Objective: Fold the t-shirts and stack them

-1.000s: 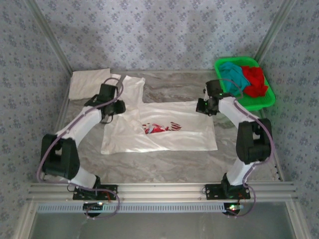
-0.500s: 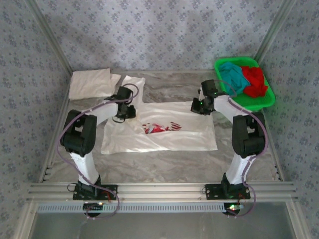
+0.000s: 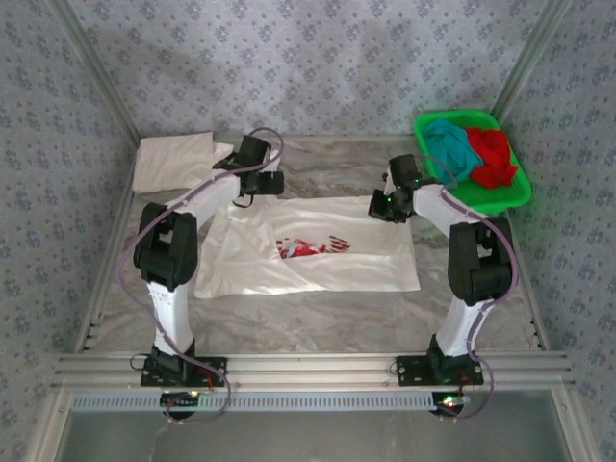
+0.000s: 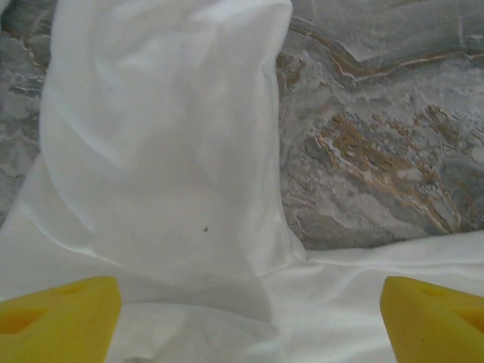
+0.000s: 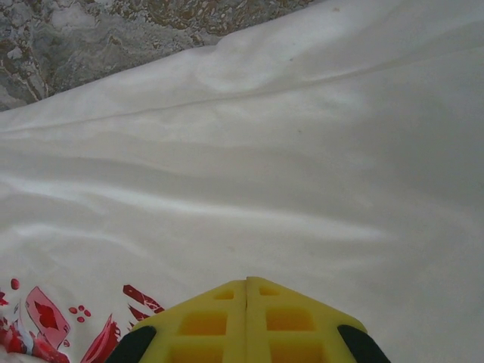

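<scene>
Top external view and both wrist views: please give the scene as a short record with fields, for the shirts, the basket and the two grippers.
printed t-shirt: partly folded on the table, print partly visible
folded white t-shirt: far left corner
green basket: far right, holds teal t-shirt and red t-shirt
left gripper: open, above the printed t-shirt's far left part
right gripper: shut, at the printed t-shirt's far right edge; grip on cloth cannot be told

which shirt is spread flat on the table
None; the white tee with the red print is partly folded, the plain white one is folded, the teal and red sit in the basket.
</scene>
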`<state>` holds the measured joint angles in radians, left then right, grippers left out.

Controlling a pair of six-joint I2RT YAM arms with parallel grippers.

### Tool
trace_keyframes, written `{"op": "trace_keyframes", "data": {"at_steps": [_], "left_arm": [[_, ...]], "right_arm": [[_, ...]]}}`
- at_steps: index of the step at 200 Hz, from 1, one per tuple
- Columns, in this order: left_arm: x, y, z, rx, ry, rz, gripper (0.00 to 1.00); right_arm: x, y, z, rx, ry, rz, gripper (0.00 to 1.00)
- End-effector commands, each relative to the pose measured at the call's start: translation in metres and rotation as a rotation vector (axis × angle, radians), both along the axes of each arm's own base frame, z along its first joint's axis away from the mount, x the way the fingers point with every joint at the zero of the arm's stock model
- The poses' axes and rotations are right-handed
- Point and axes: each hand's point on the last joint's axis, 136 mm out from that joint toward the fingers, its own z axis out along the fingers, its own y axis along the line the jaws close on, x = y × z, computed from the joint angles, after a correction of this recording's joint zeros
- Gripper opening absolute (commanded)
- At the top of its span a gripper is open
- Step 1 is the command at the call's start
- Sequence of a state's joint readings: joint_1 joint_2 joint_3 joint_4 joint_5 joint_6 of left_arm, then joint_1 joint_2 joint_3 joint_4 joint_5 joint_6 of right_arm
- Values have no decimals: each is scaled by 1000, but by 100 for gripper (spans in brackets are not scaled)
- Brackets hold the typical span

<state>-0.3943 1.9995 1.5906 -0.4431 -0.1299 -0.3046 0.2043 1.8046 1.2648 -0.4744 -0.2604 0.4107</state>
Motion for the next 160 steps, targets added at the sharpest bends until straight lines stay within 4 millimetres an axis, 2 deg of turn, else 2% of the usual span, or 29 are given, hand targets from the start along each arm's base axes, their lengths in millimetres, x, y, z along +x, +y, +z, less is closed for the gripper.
{"op": "trace_keyframes", "data": {"at_steps": [1, 19, 43, 47, 56, 68, 85, 114, 160], "left_arm": [[-11, 9, 9, 69, -5, -10, 87], [-31, 18, 27, 31, -55, 37, 75], [-72, 41, 33, -33, -119, 130, 49], [-79, 46, 32, -38, -123, 149, 43], [-91, 54, 24, -38, -114, 176, 21], [-102, 59, 9, -19, -73, 183, 0], [-108, 61, -17, 10, 6, 188, 0], [-96, 56, -48, 12, 60, 196, 0], [-60, 40, -63, 16, 67, 180, 0]], "right_arm": [[-5, 1, 10, 22, -2, 4, 2], [-7, 1, 13, 17, -13, 15, 2], [-9, 0, 11, 13, -17, 19, 2], [-9, 0, 10, 12, -17, 19, 2], [-8, 0, 8, 11, -14, 18, 2], [-8, 0, 5, 13, -6, 14, 2], [-6, 1, 3, 20, -5, 9, 2], [-6, 4, 7, 32, -13, 10, 1], [-9, 1, 19, 18, -35, 11, 2]]}}
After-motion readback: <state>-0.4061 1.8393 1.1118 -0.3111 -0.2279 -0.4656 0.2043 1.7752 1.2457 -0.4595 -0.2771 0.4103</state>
